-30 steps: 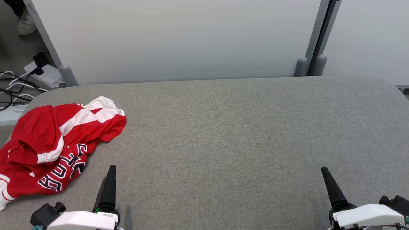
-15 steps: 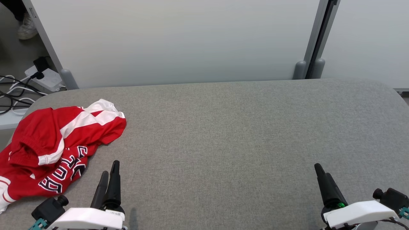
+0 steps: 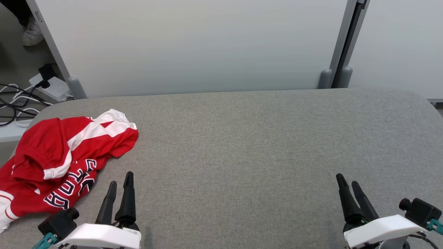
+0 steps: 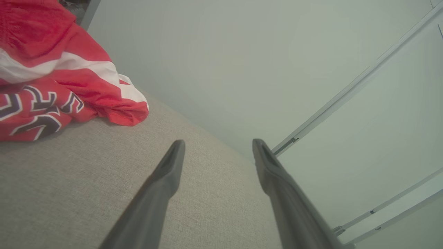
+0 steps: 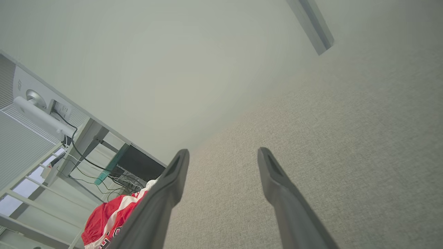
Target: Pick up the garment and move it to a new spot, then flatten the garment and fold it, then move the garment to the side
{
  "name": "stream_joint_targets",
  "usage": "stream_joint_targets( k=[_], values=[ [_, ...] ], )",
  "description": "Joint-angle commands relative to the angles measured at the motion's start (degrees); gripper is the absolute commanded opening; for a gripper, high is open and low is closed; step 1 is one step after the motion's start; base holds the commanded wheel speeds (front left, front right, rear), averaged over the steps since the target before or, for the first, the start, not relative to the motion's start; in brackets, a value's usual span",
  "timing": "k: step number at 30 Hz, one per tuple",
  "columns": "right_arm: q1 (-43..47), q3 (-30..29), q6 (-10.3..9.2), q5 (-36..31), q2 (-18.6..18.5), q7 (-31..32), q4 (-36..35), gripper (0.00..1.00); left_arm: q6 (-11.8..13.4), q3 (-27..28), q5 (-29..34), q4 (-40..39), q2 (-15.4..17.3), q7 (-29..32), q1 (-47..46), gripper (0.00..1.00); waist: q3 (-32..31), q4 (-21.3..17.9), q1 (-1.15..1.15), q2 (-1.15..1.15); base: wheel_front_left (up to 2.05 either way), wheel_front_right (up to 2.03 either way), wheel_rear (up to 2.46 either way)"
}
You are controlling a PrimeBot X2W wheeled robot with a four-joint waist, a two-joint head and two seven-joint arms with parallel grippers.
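The crumpled red-and-white lettered jersey (image 3: 62,162) lies bunched at nine o'clock on the grey fabric-covered table (image 3: 242,145), untouched, with the left gripper (image 3: 120,178) near it at seven o'clock and the right gripper (image 3: 346,179) at five o'clock, both spread wide and empty, likely poised for the pickup.

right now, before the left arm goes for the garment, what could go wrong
The garment is crumpled at the table's left edge, so a light tug might slide it off toward the cables. With layers bunched, the open left gripper may pinch only one fold and lift it unevenly.
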Motion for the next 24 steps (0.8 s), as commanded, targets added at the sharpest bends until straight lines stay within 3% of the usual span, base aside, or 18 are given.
stream_joint_targets(
  k=[1,24],
  values=[
    [-2.53,1.34,0.05,-2.10,-0.58,-1.18,-2.02,1.00,0.26,0.54,2.66,-1.80,0.85,-0.97,-2.16,1.00,-0.08,0.01,0.00,0.00,0.00,0.00,0.00],
    [-2.94,3.85,0.07,-16.90,-0.80,-4.88,-2.37,1.00,0.70,-0.45,18.11,-1.44,1.09,-4.66,-2.45,1.00,-1.44,-0.02,0.00,0.00,0.00,0.00,0.00]
  ],
)
